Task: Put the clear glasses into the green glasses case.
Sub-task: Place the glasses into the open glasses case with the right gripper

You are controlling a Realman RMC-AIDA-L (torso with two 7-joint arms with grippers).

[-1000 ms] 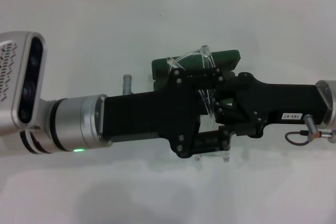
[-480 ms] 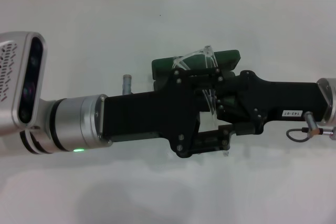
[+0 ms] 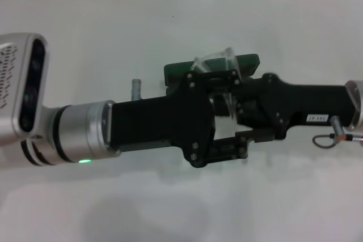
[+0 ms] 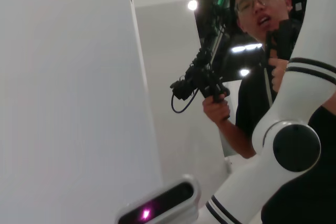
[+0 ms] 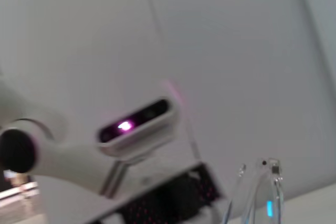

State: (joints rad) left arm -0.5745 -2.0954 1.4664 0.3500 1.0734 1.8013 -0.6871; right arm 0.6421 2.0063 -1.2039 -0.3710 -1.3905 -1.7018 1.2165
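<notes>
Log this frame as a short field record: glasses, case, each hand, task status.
clear glasses: held up between the two hands, over the case, partly hidden
green glasses case: on the white table, mostly behind the arms; open or closed unclear
left hand: at centre, reaching from the left
right hand: meeting it from the right
grip: right hand holds the glasses
task status: glasses not yet in case

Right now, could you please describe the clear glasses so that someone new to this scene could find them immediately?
Look at the white table, where the two black hands meet over its middle, left hand and right hand. Just behind them lies the green glasses case. The clear glasses are held up between the hands, above the case: the only see-through item, showing only as glinting curved outlines.
</notes>
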